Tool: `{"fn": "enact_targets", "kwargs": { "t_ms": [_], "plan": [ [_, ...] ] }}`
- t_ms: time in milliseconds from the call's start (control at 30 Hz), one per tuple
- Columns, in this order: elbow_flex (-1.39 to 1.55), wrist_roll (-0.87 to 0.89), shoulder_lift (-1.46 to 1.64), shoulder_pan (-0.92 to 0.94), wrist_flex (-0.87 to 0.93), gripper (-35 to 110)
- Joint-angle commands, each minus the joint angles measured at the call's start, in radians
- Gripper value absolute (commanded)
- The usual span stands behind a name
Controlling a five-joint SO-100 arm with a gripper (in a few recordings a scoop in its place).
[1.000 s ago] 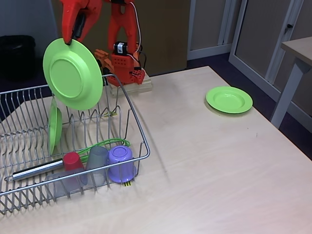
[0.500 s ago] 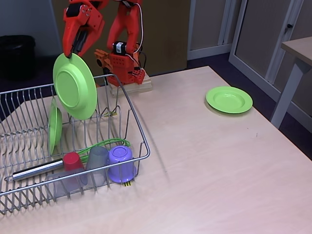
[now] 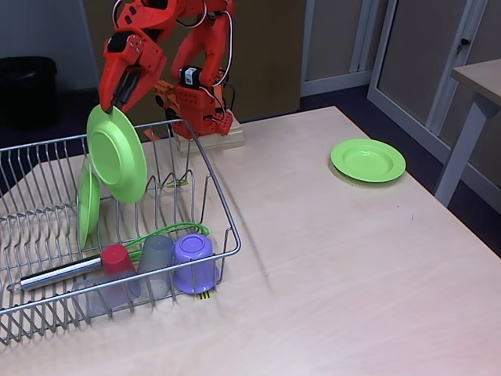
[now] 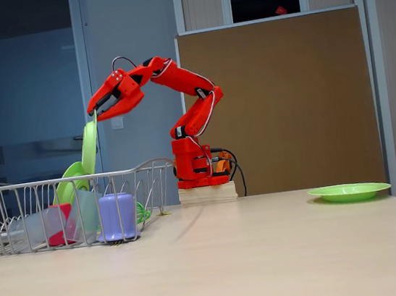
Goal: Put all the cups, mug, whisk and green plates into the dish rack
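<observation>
My red gripper (image 3: 109, 107) (image 4: 96, 115) is shut on the top rim of a green plate (image 3: 117, 154) (image 4: 89, 149), which hangs upright, just above the dish rack (image 3: 215, 184) (image 4: 150, 170). Another green plate (image 3: 88, 203) (image 4: 68, 183) stands on edge in the rack just left of it. A third green plate (image 3: 368, 160) (image 4: 349, 191) lies flat on the table at the right. In the rack's front lie the purple mug (image 3: 194, 262) (image 4: 116, 215), the red cup (image 3: 117, 259), two grey cups (image 3: 156, 262) (image 3: 102, 295) and the whisk (image 3: 66, 272) with green wires.
The arm's base (image 3: 200, 110) (image 4: 194, 167) stands on a wooden block behind the rack. A second table's leg (image 3: 463, 145) rises at the far right. A black bin (image 3: 27, 86) sits on the floor at back left.
The gripper has come down and swung the held green plate edge-on, lowering it towards the rack's prongs beside the standing plate. Nothing else has moved.
</observation>
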Motion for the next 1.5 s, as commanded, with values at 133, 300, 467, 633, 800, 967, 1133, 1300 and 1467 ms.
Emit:
{"fn": "enact_targets", "kwargs": {
  "t_ms": [133, 300, 467, 633, 800, 967, 1133, 1300, 1467],
  "plan": [
    [0.156, 0.028, 0.054, 0.023, -0.135, 0],
    [0.284, 0.043, 0.064, 0.017, -0.253, 0],
    [0.410, 0.049, 0.107, 0.023, -0.336, 0],
    [0.520, 0.009, 0.163, 0.043, -0.379, 0],
    [0.584, -0.123, 0.207, 0.046, -0.334, 12],
    [0.609, -0.161, 0.256, 0.005, -0.304, 16],
    [0.551, -0.170, 0.299, -0.072, -0.225, 18],
    [0.431, -0.156, 0.426, -0.221, -0.075, 19],
    [0.391, -0.089, 0.503, -0.451, -0.012, 21]
  ]
}}
